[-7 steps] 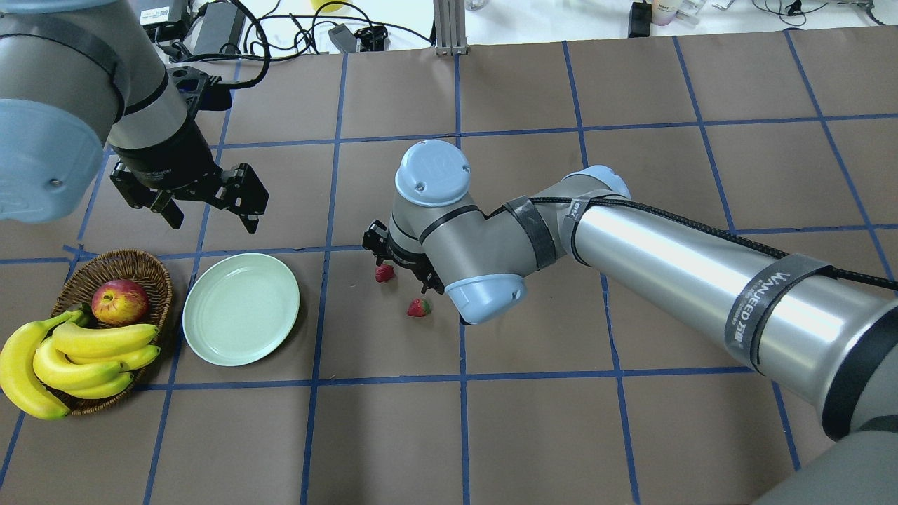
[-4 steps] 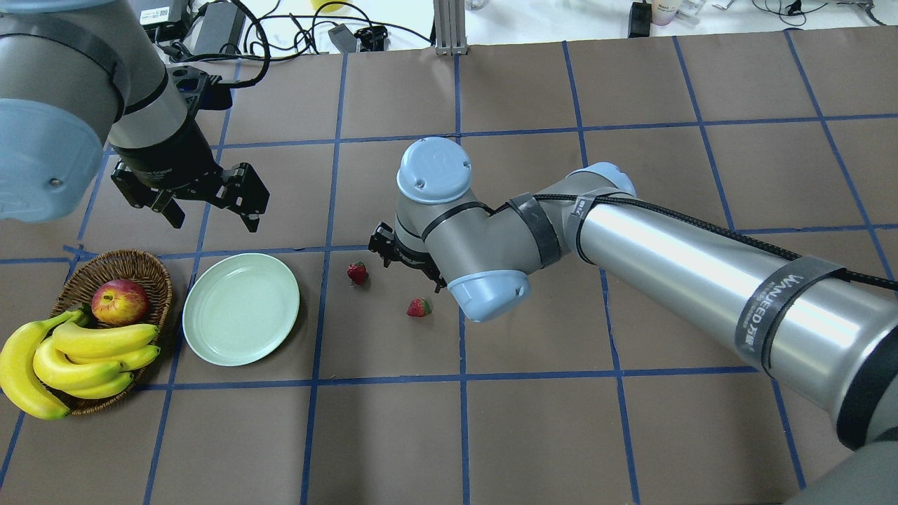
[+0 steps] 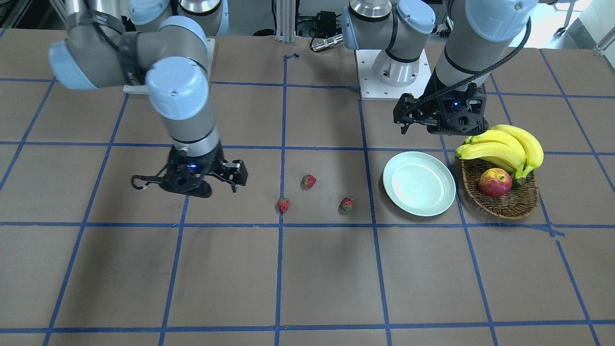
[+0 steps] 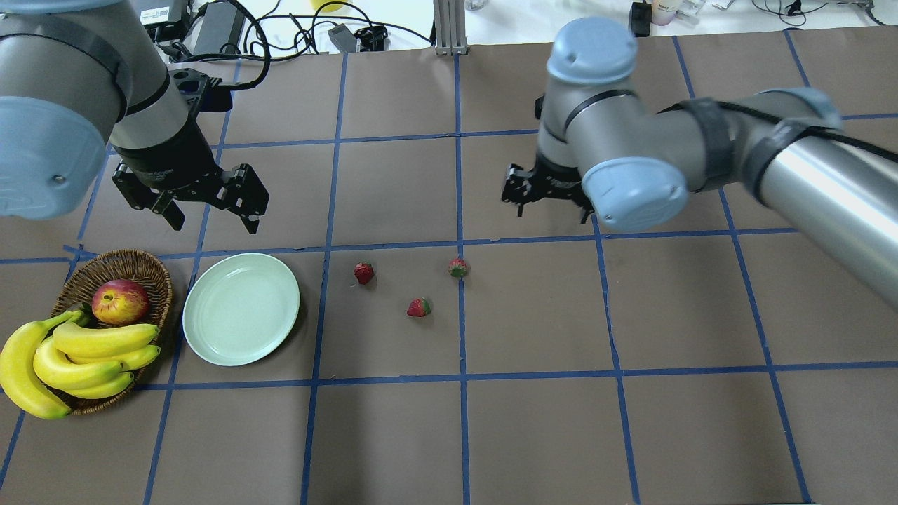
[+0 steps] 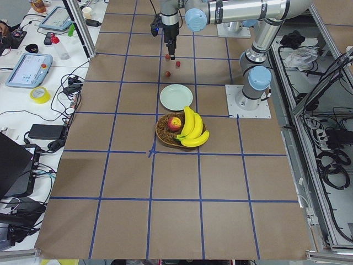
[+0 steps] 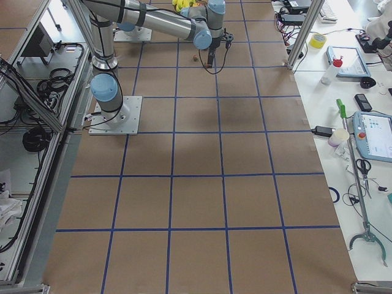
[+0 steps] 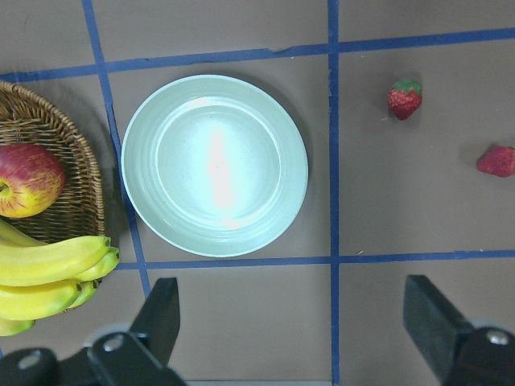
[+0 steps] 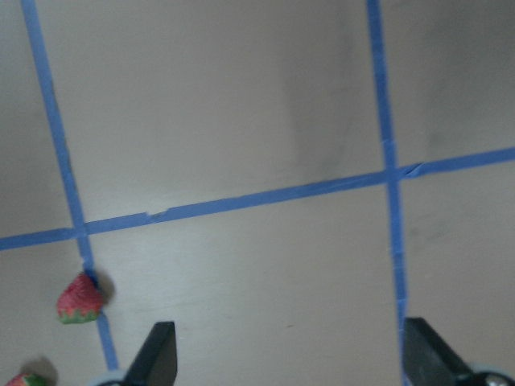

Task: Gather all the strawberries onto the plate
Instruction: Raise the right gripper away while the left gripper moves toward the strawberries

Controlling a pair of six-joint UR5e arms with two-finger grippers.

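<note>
— What has changed for us just now?

— A moment ago our right pincer [image 4: 551, 210] was down on a berry. Now it has lifted away to about 2 o'clock of the strawberries [image 4: 419, 307], seen from overhead. The berry closest to the plate [image 4: 363, 272] has ended up a little nearer the plate [image 4: 241, 308] than it was. With the arm gone, a third berry [image 4: 457, 267] shows too.

— So did we drop it or push it?

— We cannot say for sure; the arm hid the contact. Either way nothing was gathered. All three lie on the table [image 4: 533, 421] at 3 o'clock of the plate, and the plate is bare.

— And the right pincer itself?

— Spread wide and empty. Its wrist camera shows both fingers [image 8: 157, 358] far apart with only table between them, touching nothing.

— The left one?

— Our left pincer [image 4: 214, 224] hangs at 12 o'clock of the plate, also wide apart and carrying nothing. We judge the pick needs another try.
</note>
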